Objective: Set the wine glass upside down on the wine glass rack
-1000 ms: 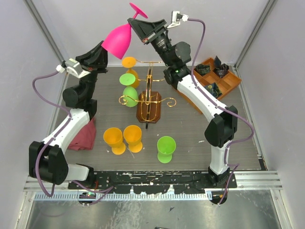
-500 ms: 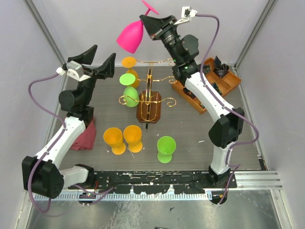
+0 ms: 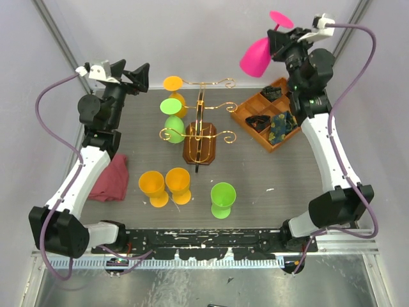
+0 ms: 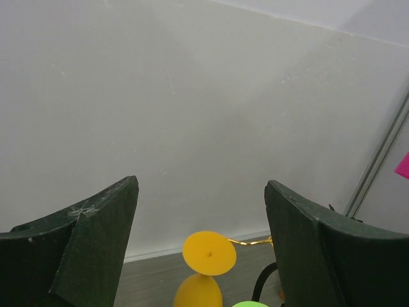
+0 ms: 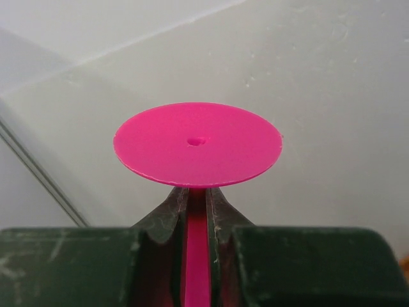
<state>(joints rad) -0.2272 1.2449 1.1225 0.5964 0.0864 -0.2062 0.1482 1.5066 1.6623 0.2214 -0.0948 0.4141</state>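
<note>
At the far left, our left hand [image 3: 131, 71] hangs raised over the dark grey counter [image 3: 262, 182]. Its two fingers are spread wide apart with nothing between them. Its wrist view looks past them to the back wall and the round foot of an orange plastic glass [image 4: 209, 254].

Nearer us, by the left edge, lies a crumpled maroon cloth [image 3: 108, 180]. Toward the near middle we see two orange plastic cups [image 3: 166, 187] just beside each other, and a green plastic cup [image 3: 223, 199] a little to their right.

Behind these stands the dark brown wooden wine glass rack with gold wire arms [image 3: 200, 148]. The orange plastic glass sits at its left-side arms, with one green plastic glass [image 3: 172, 115] nearer than it.

Right of the rack rests an orange wooden compartment tray [image 3: 248, 103] with small dark items in it.

At the far right, our right hand [image 3: 276, 38] is clamped on the stem of the pink plastic wine glass [image 3: 255, 56], just under its round foot. We hold the glass high and tilted, foot up and rightward, bowl down and leftward. It is above the tray's far end and well apart from the rack.
</note>
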